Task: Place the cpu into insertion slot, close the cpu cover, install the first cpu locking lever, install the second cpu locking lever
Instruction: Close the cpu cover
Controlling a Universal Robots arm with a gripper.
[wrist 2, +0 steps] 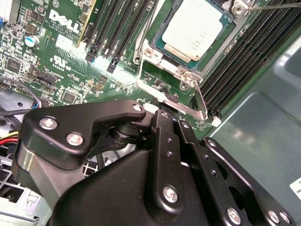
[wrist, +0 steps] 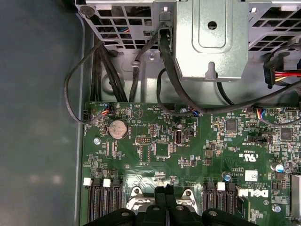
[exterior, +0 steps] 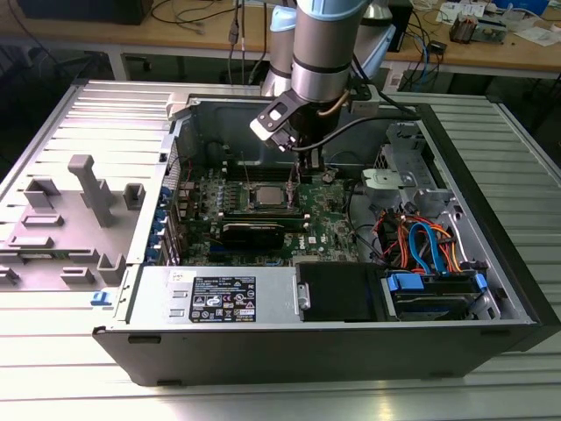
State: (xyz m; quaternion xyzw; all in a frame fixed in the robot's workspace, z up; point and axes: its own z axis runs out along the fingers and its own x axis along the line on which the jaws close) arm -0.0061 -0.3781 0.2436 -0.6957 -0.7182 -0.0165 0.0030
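Standing by the open computer case [exterior: 491,289], I see the arm reaching straight down into it. The gripper [exterior: 301,175] hangs just beside the insertion slot [exterior: 266,207], at the edge toward the exterior view's right.

- Claw: in both wrist views the black fingers [wrist: 160,195] are pressed together, with nothing seen between them. In the second wrist view the gripper [wrist 2: 163,114] hangs over the metal edge of the slot. I cannot tell whether it touches.
- The cpu [wrist 2: 195,29] sits inside the insertion slot [wrist 2: 230,19], silvery top facing up, lying flat and square to the rim.
- The cpu cover [wrist 2: 171,66] appears to stand open beside the cpu as a silver frame.
- A thin wire lever [wrist 2: 146,33] runs along one side of the slot, and a second wire [wrist 2: 275,5] shows at the far corner. I cannot tell whether either is latched.
- Long black memory slots [wrist 2: 117,28] flank the insertion slot on both sides, on the green motherboard [wrist: 188,150].
- A round coin cell [wrist: 117,128] sits on the same board, well apart from the slot.
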